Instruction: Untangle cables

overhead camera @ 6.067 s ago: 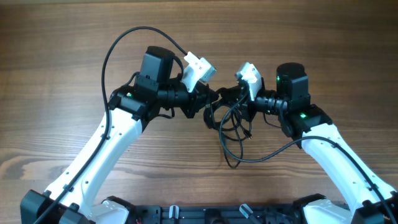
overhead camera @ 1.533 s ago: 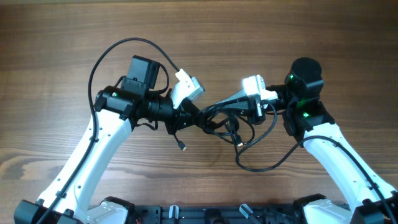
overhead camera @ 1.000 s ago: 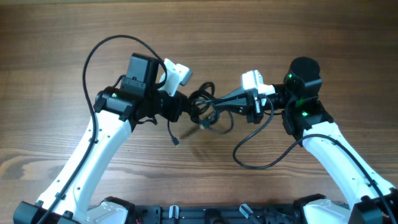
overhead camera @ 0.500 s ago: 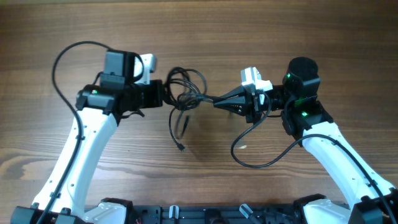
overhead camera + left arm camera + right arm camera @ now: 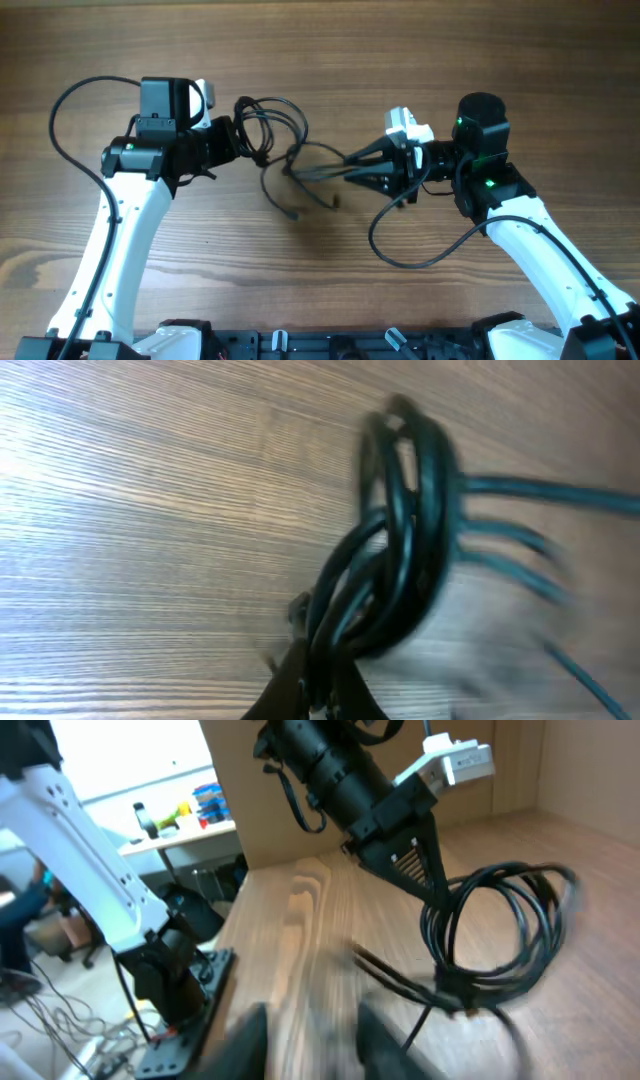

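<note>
Across the wooden table [image 5: 420, 60] the left arm [image 5: 120, 210] and right arm [image 5: 545, 250] stand well apart, with the cables [image 5: 272, 125] strung between them off the surface. That spread is where I judge the main risk to lie: more pull could cinch a crossing into a knot instead of freeing it. The left gripper [image 5: 232, 140] is pinched on the upper side of a coil of several black loops. Its wrist view shows those loops bunched and overlapping right at the fingertips [image 5: 305, 675], so one strand cannot slide out while the others are clamped with it. The right gripper [image 5: 352, 165] is opening around a few straighter strands running toward the coil. Its own wrist view is too blurred to confirm the hold, and the opening jaws could let the strands slip out and drop. The right arm's own thicker wire [image 5: 372, 238] loops on the table just below. A falling cord could drape over it and be mistaken for part of the tangle. Smallest of all, two loose plug ends [image 5: 293, 213] hang under the span. Either could hook through a loop of the coil during a further pull and lock the snarl.
</note>
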Robot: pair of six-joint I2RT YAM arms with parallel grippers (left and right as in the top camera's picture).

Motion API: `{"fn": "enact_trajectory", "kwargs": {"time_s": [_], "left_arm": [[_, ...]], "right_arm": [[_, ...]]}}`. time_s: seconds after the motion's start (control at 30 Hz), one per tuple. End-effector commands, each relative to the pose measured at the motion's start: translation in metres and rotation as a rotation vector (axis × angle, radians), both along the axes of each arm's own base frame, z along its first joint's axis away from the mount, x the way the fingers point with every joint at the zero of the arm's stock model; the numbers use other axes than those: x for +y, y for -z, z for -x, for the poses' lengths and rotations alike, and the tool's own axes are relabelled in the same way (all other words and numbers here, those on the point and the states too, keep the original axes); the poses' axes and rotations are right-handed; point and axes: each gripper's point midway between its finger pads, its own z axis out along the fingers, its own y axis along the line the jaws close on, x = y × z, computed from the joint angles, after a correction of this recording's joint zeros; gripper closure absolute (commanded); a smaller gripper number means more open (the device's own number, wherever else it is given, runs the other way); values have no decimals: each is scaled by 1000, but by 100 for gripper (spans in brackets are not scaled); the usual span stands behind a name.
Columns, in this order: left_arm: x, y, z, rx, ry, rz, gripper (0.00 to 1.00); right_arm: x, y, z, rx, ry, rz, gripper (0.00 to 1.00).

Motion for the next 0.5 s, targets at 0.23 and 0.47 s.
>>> {"fn": "enact_trajectory", "kwargs": {"time_s": [0.23, 0.47], "left_arm": [[6, -3, -3, -15, -35, -3, 96], [-47, -35, -5, -157, 267, 207, 96]], "right_arm": [[-3, 16, -17, 62, 123, 72, 4], [-4, 19, -23, 116, 169, 85, 0]]}}
